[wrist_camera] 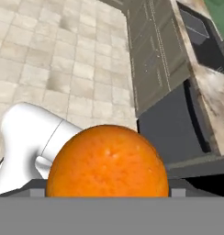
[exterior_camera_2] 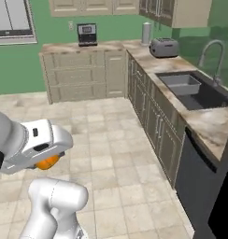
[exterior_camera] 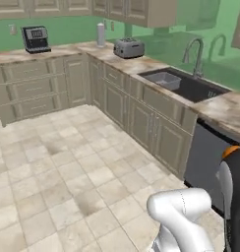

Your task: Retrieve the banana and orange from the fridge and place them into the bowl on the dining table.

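The orange [wrist_camera: 108, 160] is a bright round ball sitting close to the hand camera, and my gripper [wrist_camera: 108, 186] is shut on it. From the right base view, the orange [exterior_camera_2: 48, 163] peeks out under the white hand [exterior_camera_2: 39, 142], held above the tiled floor. A sliver of orange [exterior_camera: 233, 150] also shows at the right edge of the left base view. The banana, the fridge, the bowl and the dining table are out of view.
An L-shaped wall counter [exterior_camera: 141, 64] runs along the green wall, with a sink [exterior_camera: 188, 84], a tap [exterior_camera: 196, 54], a toaster [exterior_camera: 128, 47] and a coffee machine [exterior_camera: 35, 39]. A dark dishwasher [exterior_camera_2: 193, 179] stands at its near end. Open tiled floor [exterior_camera: 58, 167] lies to the left.
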Controlling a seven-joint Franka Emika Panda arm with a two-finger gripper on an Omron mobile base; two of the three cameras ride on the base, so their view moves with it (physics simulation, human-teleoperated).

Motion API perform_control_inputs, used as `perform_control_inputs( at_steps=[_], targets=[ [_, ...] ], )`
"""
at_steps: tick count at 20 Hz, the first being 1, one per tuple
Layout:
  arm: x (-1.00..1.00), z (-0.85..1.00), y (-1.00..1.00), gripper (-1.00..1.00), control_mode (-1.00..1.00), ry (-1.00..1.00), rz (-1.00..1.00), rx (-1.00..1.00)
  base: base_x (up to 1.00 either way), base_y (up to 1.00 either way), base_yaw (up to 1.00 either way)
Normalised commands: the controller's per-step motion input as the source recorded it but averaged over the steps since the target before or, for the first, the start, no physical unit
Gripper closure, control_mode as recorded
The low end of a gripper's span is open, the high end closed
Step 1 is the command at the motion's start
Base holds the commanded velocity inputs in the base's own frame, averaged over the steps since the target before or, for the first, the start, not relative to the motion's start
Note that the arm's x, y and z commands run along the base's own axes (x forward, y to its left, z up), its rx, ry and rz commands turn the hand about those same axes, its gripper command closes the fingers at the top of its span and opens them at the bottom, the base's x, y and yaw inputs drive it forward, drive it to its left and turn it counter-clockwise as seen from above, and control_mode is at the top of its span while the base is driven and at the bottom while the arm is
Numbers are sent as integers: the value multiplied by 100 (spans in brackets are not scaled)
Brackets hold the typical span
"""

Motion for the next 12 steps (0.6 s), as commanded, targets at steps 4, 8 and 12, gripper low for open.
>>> perform_control_inputs(
  at_steps=[4,8,12],
  targets=[
    [0,0,0,100,100,0,0,0,1,44,86],
    [0,0,0,100,100,0,0,0,43,24,78],
    [0,0,0,100,100,0,0,0,99,2,57]
  ],
)
